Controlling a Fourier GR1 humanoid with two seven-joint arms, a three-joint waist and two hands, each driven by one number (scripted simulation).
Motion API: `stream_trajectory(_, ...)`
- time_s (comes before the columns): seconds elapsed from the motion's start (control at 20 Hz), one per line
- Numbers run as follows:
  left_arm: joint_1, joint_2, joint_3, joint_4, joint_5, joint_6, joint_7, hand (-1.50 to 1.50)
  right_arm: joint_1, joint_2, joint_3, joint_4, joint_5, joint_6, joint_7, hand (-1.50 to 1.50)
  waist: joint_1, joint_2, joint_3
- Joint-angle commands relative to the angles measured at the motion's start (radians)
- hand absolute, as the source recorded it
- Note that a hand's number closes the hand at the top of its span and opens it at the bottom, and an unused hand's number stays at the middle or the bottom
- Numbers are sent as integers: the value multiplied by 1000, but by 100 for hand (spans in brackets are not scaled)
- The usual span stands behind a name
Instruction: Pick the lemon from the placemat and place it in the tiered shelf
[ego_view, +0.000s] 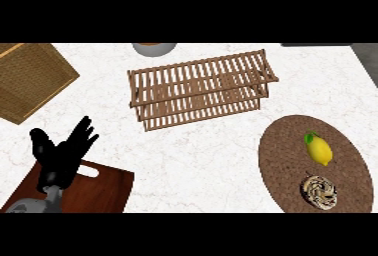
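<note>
One robot hand (65, 150) shows, the left, fingers straight and relaxed over the dark wooden cutting board (103, 187); our right isn't visible. The yellow lemon (319, 149) sits on the round brown woven placemat (284, 145), just beside a striped round thing (320, 191) we could knock. Once we place it, it might also roll off the slatted wooden tiered shelf (199, 87) on the white marble worktop (199, 165).

Yellow lemon (319, 149) lying on a round brown placemat (284, 150); slatted wooden tiered shelf (199, 89) stands apart.

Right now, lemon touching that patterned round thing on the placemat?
Apart. Head view shows bare placemat between the lemon and the patterned round item.
</note>
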Motion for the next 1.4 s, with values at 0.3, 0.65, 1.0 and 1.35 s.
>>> stream_trajectory(0.3, 29, -11, 3, 22, -16, -19, 30, 0, -81, -11, 79, -424, 23, -186, 619, -150, 13, 5, -5)
stream_trajectory(0.65, 26, -45, -8, 27, -50, -18, 36, 0, -195, 93, 250, -465, 215, -292, 880, -150, 28, 10, -3)
stream_trajectory(1.0, 1, -32, 56, 18, -53, -56, 62, 0, -242, 181, 320, -374, 337, -201, 893, -150, 19, 9, -2)
stream_trajectory(1.35, 11, -94, 55, 80, -91, -65, 0, 0, -269, 236, 348, -374, 448, -194, 1009, -150, 15, 9, -2)
